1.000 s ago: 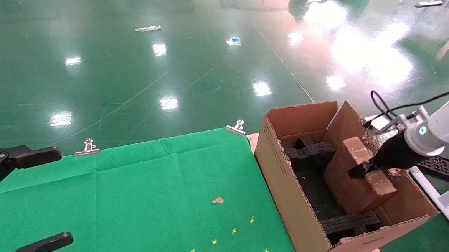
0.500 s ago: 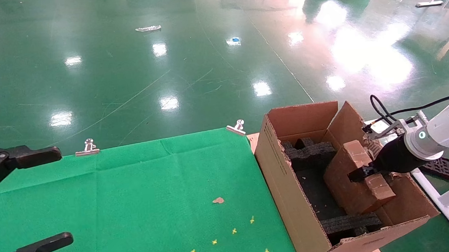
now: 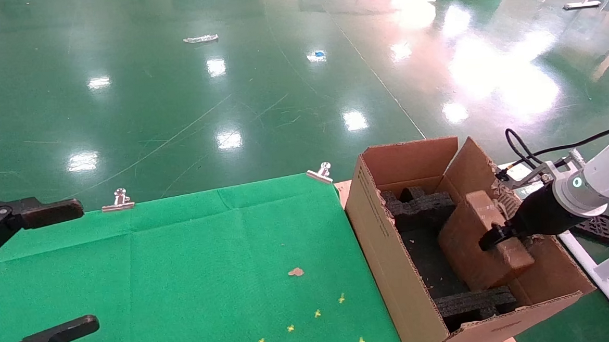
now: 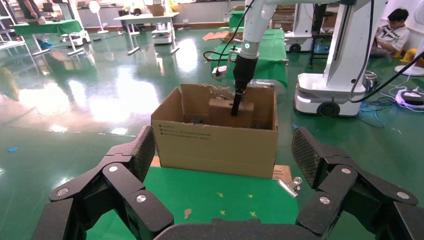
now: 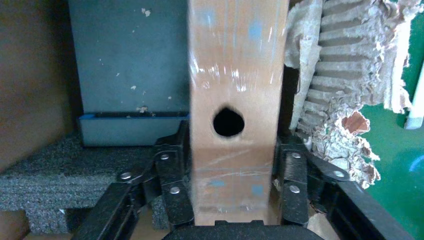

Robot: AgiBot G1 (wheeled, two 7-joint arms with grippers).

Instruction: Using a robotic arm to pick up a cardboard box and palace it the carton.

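Note:
The large brown carton point(image 3: 381, 245) stands at the right end of the green table, flaps up, with black foam inserts point(image 3: 421, 204) inside. My right gripper point(image 3: 495, 231), on the white arm point(image 3: 604, 173), is opening to release the small slim cardboard box point(image 3: 475, 245), which stands on edge inside the carton. In the right wrist view the box's narrow taped edge with its round hole point(image 5: 228, 121) sits between my fingers point(image 5: 172, 180). The carton point(image 4: 215, 145) and the box point(image 4: 222, 109) also show in the left wrist view. My left gripper point(image 3: 44, 268) is open and parked at the table's left.
A green cloth point(image 3: 184, 271) covers the table, held by metal clips point(image 3: 119, 200) at the far edge. A cardboard scrap point(image 3: 295, 271) and small yellow marks point(image 3: 317, 313) lie on it. The carton's right flap has a torn ragged edge point(image 5: 345, 100). A black plastic grid tray lies beyond the carton.
My right gripper has begun to open to release the small box in the carton. The left arm has not moved.

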